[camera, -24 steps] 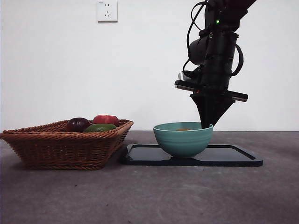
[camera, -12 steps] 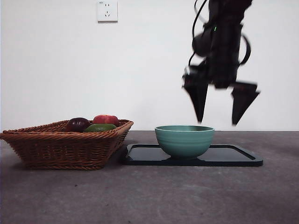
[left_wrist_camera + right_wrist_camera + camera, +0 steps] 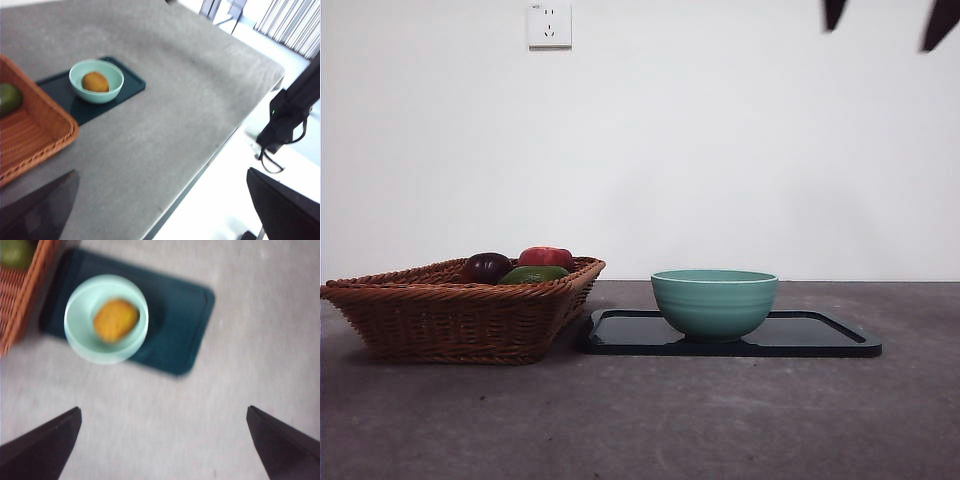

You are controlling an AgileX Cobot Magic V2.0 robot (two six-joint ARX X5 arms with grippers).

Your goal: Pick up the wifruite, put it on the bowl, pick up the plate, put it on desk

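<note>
The wifruite [image 3: 115,320], small and orange-brown, lies inside the teal bowl [image 3: 714,300]; the front view hides it behind the bowl's wall. The left wrist view also shows the wifruite [image 3: 95,81] in the bowl [image 3: 100,97]. The bowl stands on the plate [image 3: 820,335], a flat black tray resting on the grey desk [image 3: 720,430]. My right gripper [image 3: 162,440] hangs open high above the bowl and plate [image 3: 180,325], holding nothing; only its two tips [image 3: 885,18] show in the front view's top right corner. The left gripper [image 3: 160,200] is open and empty, far back from the bowl.
A wicker basket [image 3: 450,320] stands left of the plate, almost touching it. It holds a dark purple fruit [image 3: 486,266], a red fruit [image 3: 546,257] and a green fruit [image 3: 533,273]. The desk's edge [image 3: 215,150] runs on the side away from the basket.
The right gripper was down at the bowl's rim with its jaws together, then opened and rose up and to the right, to the top of the front view. The bowl stays on the plate.
</note>
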